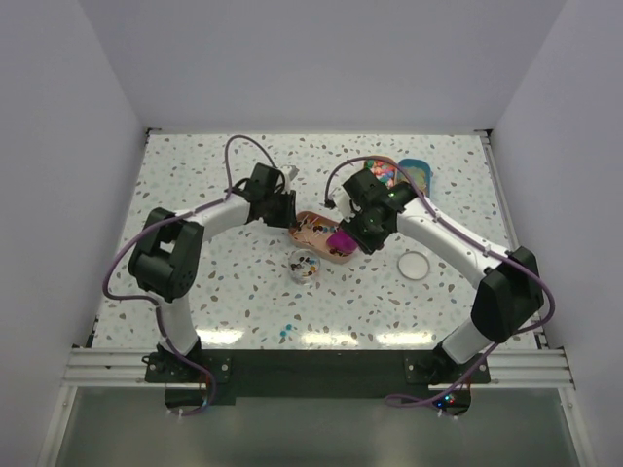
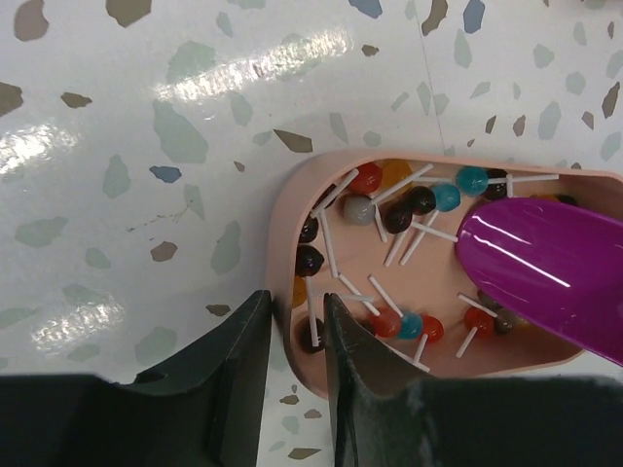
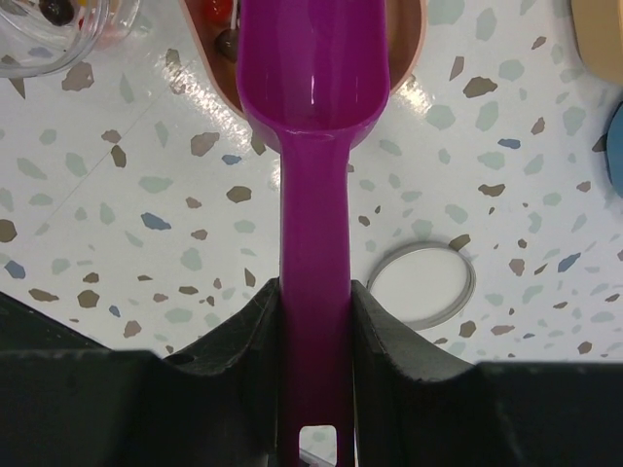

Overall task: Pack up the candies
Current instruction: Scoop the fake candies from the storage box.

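Overhead and wrist views of a speckled terrazzo table (image 1: 195, 175). Near its centre we see a pink tray (image 2: 284, 219) holding the candies (image 2: 421, 200): small ball lollipops on white sticks, in a mix of black, brown, red, grey and teal, lying loose over the tray floor.

(a) Left wrist view. The left gripper (image 2: 297, 321) stands astride the tray's rounded end, with one finger outside the wall and the other inside, beside a dark candy. Its fingers are a little apart, with the rim between them. We cannot tell whether they press the wall.

(b) Right wrist view. The right gripper (image 3: 313, 292) pinches the handle of a purple scoop (image 3: 313, 78), one finger touching each side. The scoop's bowl reaches over the tray's edge and looks bare inside.

(c) Overhead view. A small clear bowl (image 1: 292, 265) sits just beside the tray on its near side and holds a few of the dark candies. A round white lid (image 3: 421, 284) with a metal rim lies flat to the right of the scoop handle. Bright candies (image 1: 385, 175) and a blue dish (image 1: 421, 173) lie farther back on the right. Two small blue bits (image 1: 282, 333) rest near the front edge.
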You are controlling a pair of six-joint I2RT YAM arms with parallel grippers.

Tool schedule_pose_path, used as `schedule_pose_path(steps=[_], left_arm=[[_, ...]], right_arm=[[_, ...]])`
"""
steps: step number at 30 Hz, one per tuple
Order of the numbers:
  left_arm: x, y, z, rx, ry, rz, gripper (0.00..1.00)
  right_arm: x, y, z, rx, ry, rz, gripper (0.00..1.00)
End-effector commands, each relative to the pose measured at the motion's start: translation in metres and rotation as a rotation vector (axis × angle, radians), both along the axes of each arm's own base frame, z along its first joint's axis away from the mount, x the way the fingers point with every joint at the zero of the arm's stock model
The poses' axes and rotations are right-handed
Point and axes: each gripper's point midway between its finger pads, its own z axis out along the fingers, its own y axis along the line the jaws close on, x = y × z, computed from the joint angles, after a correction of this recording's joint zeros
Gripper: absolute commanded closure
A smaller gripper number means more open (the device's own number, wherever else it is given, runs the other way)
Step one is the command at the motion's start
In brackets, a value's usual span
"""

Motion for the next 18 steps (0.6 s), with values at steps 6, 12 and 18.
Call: schedule_pose_path(steps=[6, 12, 18], left_arm=[[0.000, -0.010, -0.001, 0.044, -0.031, -0.055, 0.76], [-0.001, -0.013, 0.000, 0.051, -0.040, -0.075, 0.86], [0.001, -0.009, 0.001, 0.069, -0.051, -0.062, 0.89]], right_arm=[[0.013, 0.009, 0.004, -0.025, -0.007, 0.015, 1.00], [0.021, 0.020, -0.004, -0.036, -0.003, 0.038, 1.00], [0.026, 0.029, 0.002, -0.021, -0.019, 0.050, 1.00]])
